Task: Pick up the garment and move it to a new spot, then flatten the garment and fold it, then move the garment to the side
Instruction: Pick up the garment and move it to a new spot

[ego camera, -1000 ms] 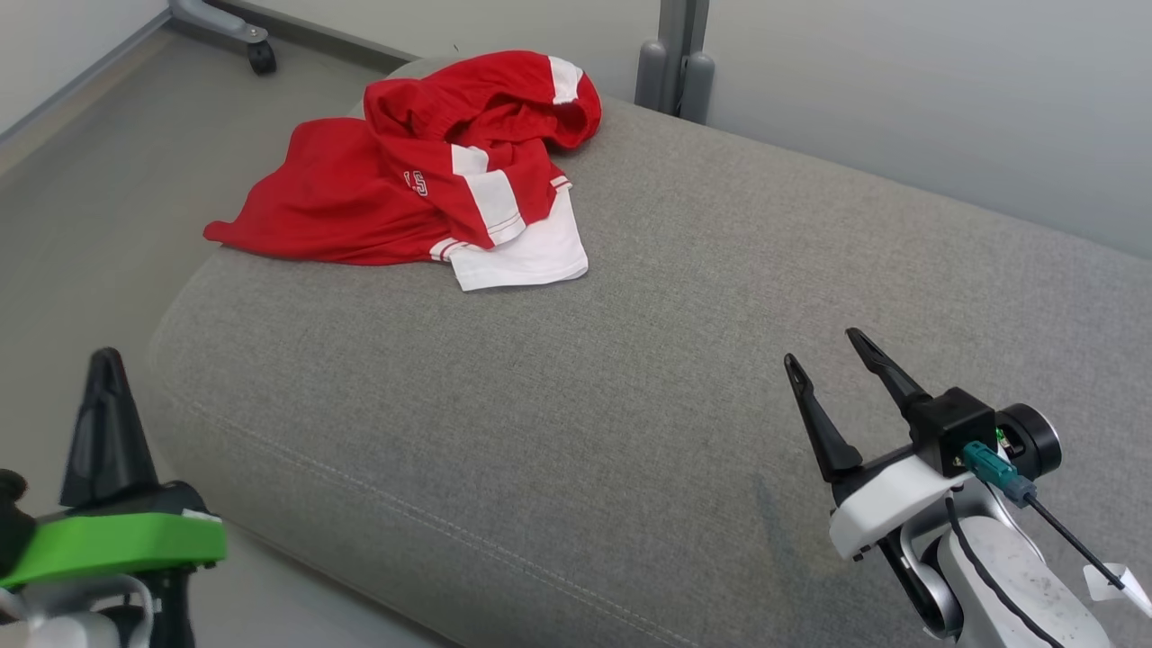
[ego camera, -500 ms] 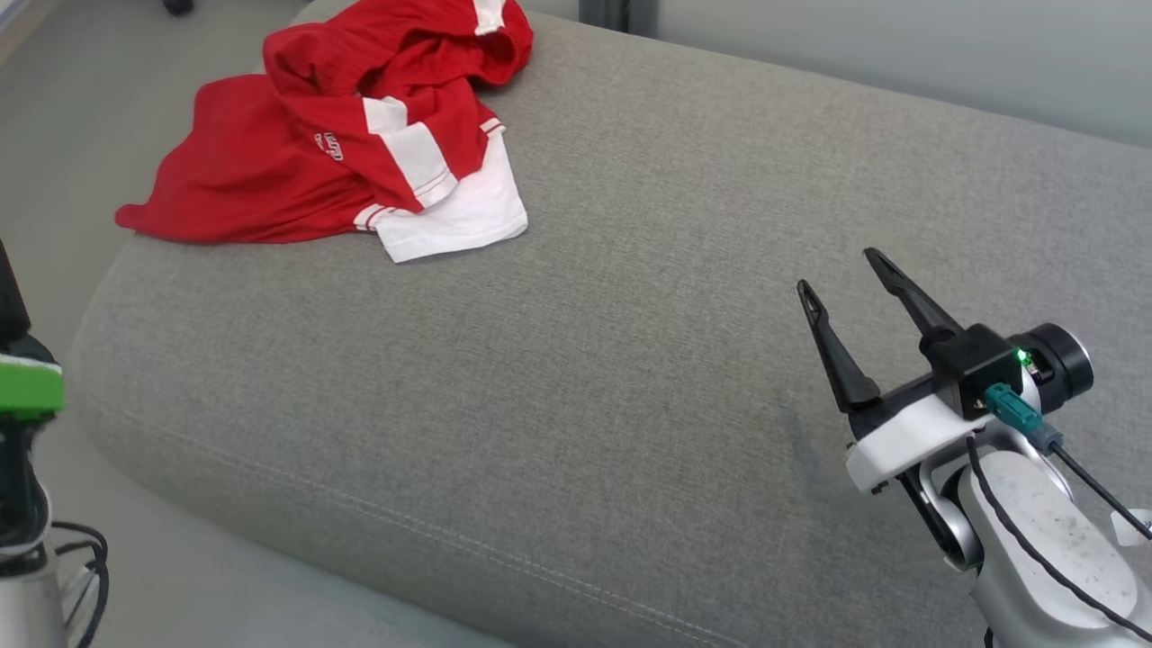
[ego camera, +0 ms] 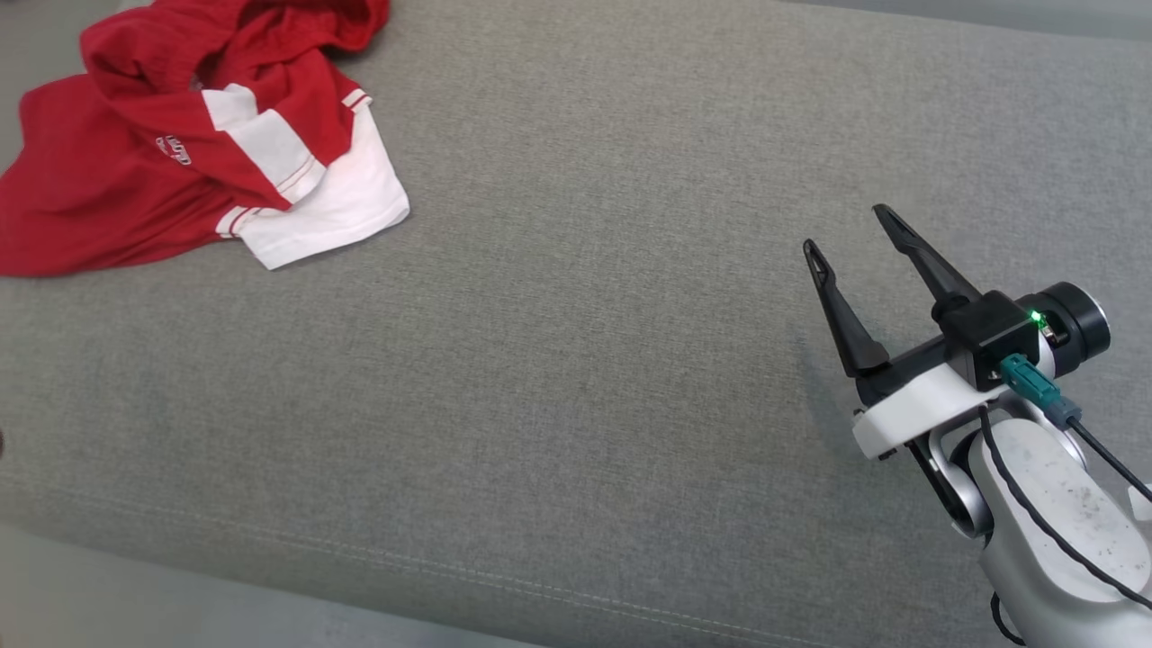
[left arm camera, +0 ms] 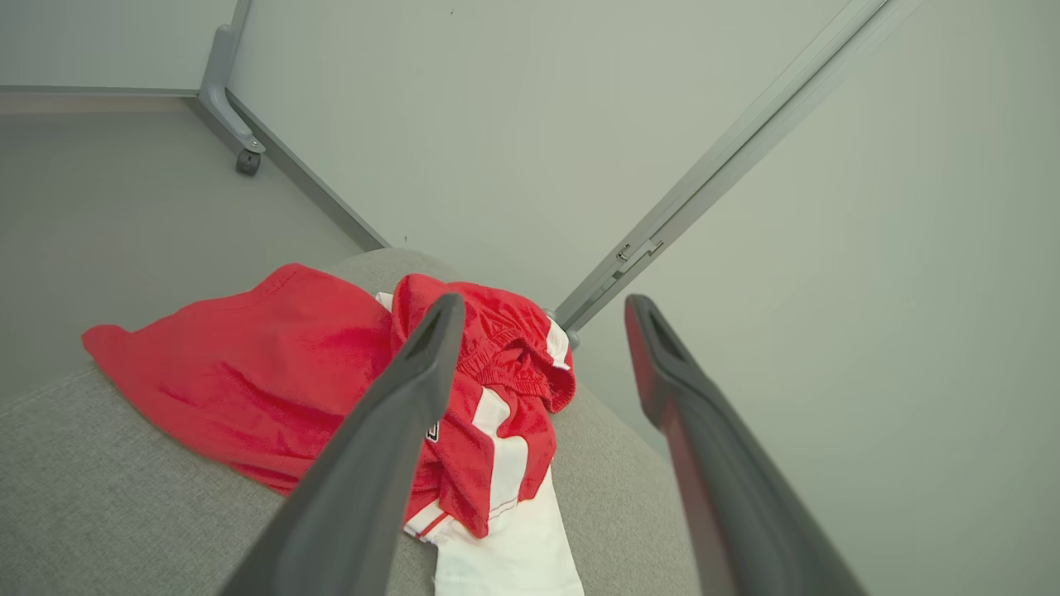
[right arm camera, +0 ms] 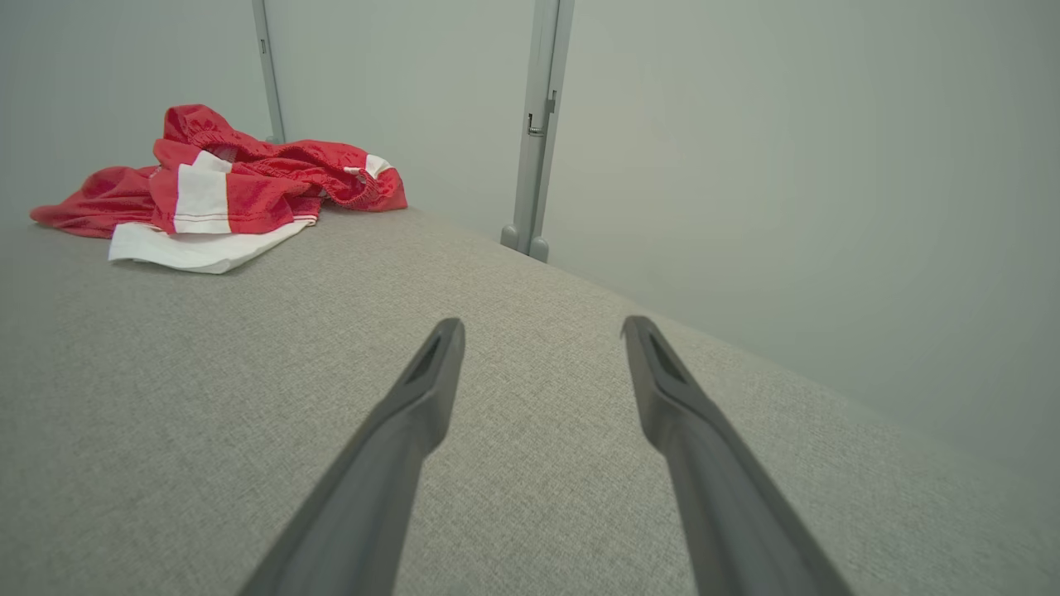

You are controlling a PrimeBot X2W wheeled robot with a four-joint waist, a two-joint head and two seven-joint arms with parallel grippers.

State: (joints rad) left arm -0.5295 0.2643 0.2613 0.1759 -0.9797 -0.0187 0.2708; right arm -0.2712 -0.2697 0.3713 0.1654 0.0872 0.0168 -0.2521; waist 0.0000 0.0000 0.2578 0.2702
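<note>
Right gripper hovers, fingers spread, above the grey cushion, well apart from the crumpled red-and-white garment at its far left. Left gripper, likewise spread, faces the garment. Pale wall behind.

The right gripper, two long black tapered fingers on a white wrist bracket, angles forward, fingers spread wide, empty. The left gripper, its dark grey fingers likewise parted, holds nothing.

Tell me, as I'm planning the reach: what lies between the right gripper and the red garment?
Just bare grey cushion: in the head view nothing sits between the right gripper and the garment, and the right wrist view agrees.
</note>
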